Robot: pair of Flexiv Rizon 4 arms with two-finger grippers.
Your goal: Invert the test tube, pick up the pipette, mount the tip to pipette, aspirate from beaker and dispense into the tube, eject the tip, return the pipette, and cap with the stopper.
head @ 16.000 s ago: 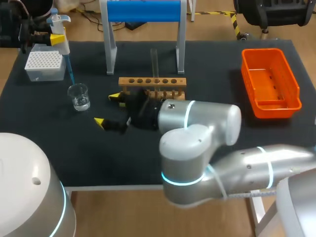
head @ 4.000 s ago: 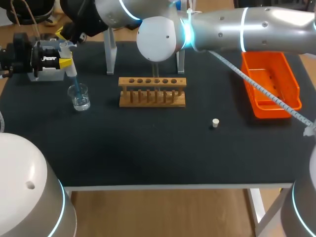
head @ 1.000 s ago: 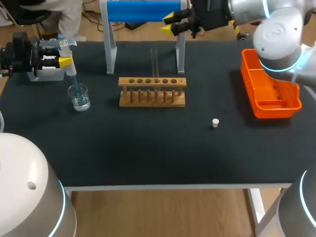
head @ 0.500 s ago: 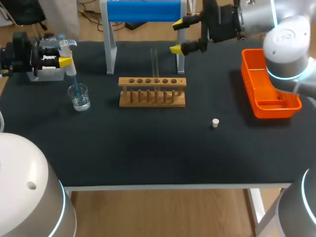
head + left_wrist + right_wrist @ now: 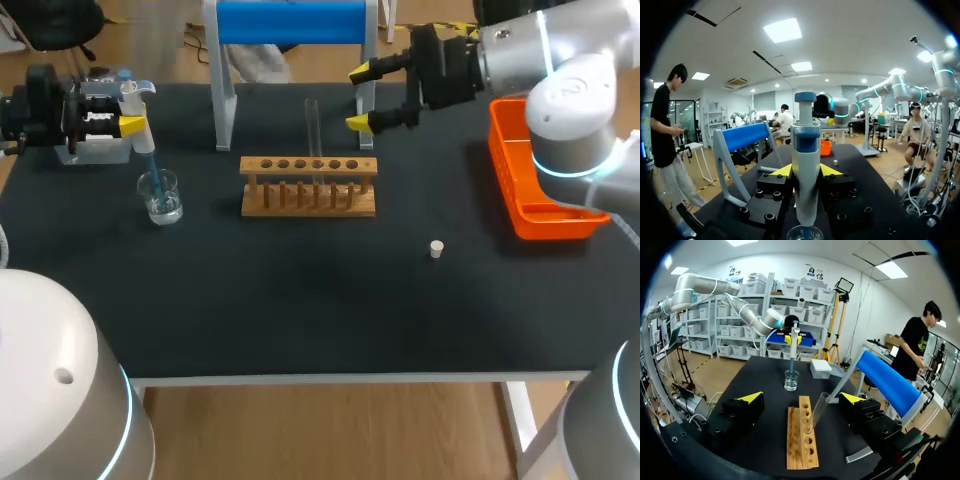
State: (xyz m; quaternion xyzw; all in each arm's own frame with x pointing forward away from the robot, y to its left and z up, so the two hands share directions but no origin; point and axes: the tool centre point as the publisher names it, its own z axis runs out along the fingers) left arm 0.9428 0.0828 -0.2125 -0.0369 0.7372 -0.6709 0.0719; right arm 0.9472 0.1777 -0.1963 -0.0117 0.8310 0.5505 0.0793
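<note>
Gripping pipette (image 5: pixel 806 200), left gripper (image 5: pixel 805 171) sits well left of wooden rack (image 5: pixel 309 185); pipette tip dips into beaker (image 5: pixel 160 196). Test tube (image 5: pixel 312 125) upright in rack. Right gripper (image 5: pixel 360 98), jaws open, hovers behind rack's right end. Stopper (image 5: pixel 436 249) lies front-right of rack.

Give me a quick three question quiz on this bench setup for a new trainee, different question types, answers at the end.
1. Fill in the blank: the right gripper, near the test tube standing in the rack, is ___ (open or shut).
2. True or false: the pipette has its tip down in the beaker.
3. Where is the stopper? A: in the test tube. B: lying loose on the table. C: in the beaker.

Key: 1 open; 2 true; 3 B.
</note>
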